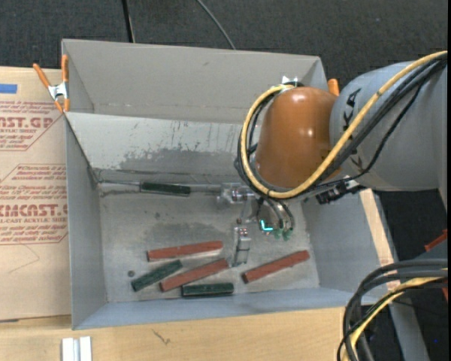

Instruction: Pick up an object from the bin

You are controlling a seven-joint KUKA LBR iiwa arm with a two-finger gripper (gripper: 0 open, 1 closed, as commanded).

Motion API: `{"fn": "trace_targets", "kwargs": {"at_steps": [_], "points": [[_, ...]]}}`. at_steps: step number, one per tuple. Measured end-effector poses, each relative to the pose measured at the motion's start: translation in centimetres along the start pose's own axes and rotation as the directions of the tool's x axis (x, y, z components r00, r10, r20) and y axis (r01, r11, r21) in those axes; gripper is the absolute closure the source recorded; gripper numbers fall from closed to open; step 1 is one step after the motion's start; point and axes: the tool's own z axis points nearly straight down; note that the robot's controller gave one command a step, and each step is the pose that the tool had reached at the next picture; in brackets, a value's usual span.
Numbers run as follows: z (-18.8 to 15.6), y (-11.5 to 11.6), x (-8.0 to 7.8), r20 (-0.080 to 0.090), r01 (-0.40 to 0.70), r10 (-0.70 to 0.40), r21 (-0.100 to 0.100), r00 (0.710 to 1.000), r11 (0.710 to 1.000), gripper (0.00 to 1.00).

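1. The grey metal bin [83,224] is holding a handful of flat sticks on its floor. At the far left, one dark green stick [164,189] is lying alone along the foot of the back wall, well apart from the rest.
2. Nearer, left of centre, a loose cluster is lying: a short red stick [184,251], below it a dark green slanted stick [155,276], a long red stick [194,274] and, nearest the front wall, another dark green bar [207,289].
3. In the middle, the gripper [240,258] is hanging low over the floor, its tip sitting just at the right end of the long red stick. The fingers are looking narrow, drawn close together, with nothing showing between them.
4. Just right of the gripper, a lone red stick [276,266] is lying tilted, apart from the cluster.
5. Further right, the arm's orange cover [293,138] is looming over the bin.
6. Judging by this, the pick is not yet done: every stick is resting on the floor, and gripping and lifting are remaining.
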Motion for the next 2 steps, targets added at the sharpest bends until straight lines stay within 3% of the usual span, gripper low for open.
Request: {"fn": "trace_targets", "kwargs": {"at_steps": [1,2], "points": [[-0.3,0.0,-0.2,0.007,-0.001,0.001,0.000,1.000,1.000,0.00],[4.6,2.3,-0.7,0.010,0.130,-0.130,0.001,0.991,0.991,0.00]]}}
